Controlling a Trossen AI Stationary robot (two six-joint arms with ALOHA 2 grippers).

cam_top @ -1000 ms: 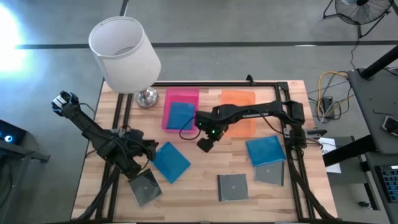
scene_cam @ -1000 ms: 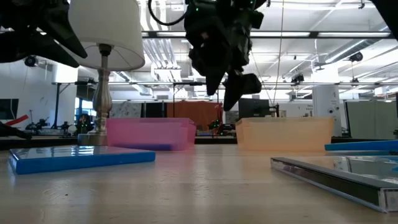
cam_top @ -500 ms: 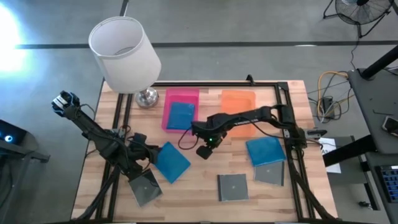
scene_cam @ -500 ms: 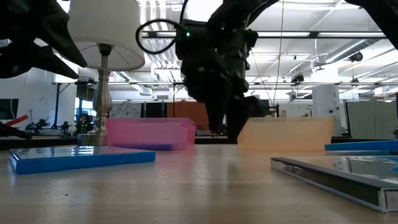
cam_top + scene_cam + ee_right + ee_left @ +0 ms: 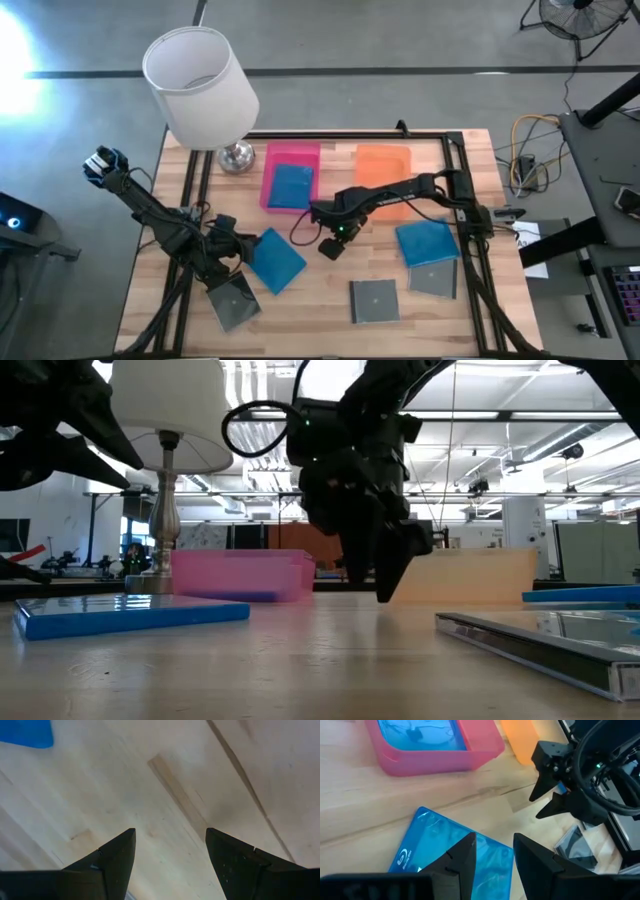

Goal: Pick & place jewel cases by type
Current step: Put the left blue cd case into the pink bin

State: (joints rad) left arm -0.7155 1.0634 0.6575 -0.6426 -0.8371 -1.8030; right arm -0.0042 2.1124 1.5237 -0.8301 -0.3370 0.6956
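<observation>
At the table's left side, the left gripper (image 5: 240, 243) hovers with fingers spread, just beside a blue jewel case (image 5: 274, 259) on the wood; a grey case (image 5: 232, 299) lies nearer the front edge. Behind, the pink tray (image 5: 270, 165) holds another blue case (image 5: 292, 184). Mid-table, the right gripper (image 5: 331, 246) hangs low over bare wood, jaws apart, empty. Rightward sit a grey case (image 5: 374, 299), the orange tray (image 5: 385, 158), a third blue case (image 5: 427, 241) and another grey case (image 5: 434, 279).

wooden table (image 5: 330, 285) | lamp (image 5: 236, 156) | pink tray (image 5: 290, 152), orange tray (image 5: 383, 158) | about five loose jewel cases (image 5: 274, 260)
</observation>
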